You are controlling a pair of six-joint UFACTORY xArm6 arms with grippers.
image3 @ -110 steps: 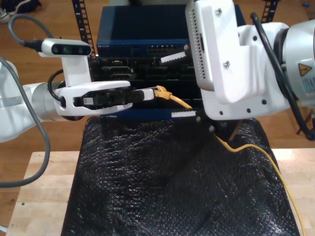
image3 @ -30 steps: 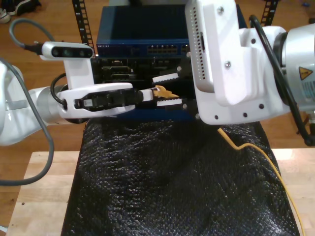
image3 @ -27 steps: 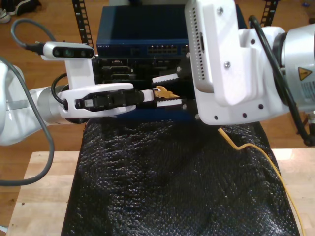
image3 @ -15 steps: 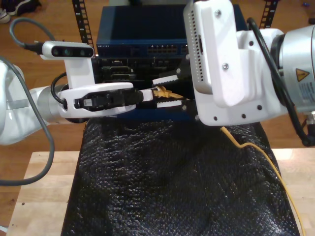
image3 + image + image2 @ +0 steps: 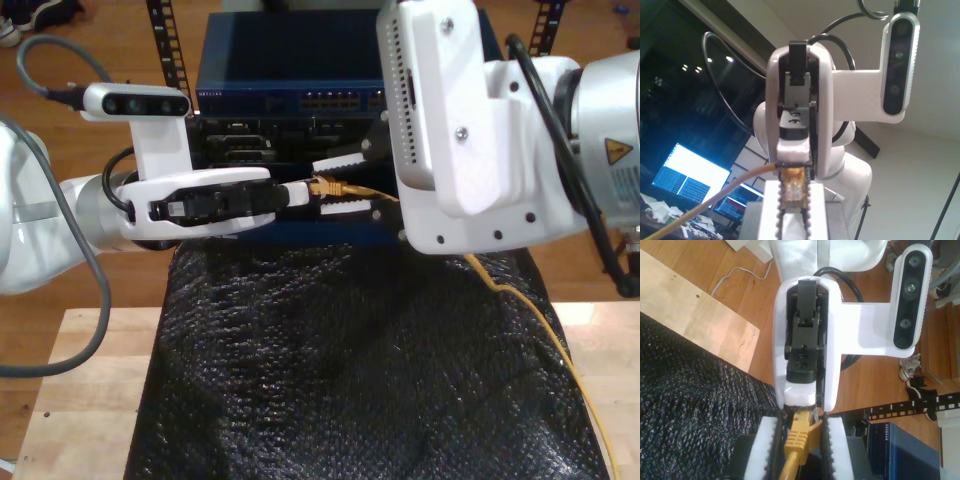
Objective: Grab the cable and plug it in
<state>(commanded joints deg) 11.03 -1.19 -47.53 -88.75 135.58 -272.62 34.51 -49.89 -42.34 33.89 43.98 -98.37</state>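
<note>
Cable [image 5: 330, 186] plug pinched in my first hand [image 5: 300, 190]; my second hand [image 5: 800, 432] open around its boot. Regrasp step, probably: close second next.

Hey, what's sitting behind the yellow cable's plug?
Behind the cable plug stands dark rack equipment, topped by a blue switch with a row of ports. A white arm at the exterior view's right covers the rack's other side.

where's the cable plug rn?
Plug end of the cable sits mid-frame in the exterior view, between two sets of white toothed jaws meeting in front of the dark equipment rack, above the black mat.
</note>
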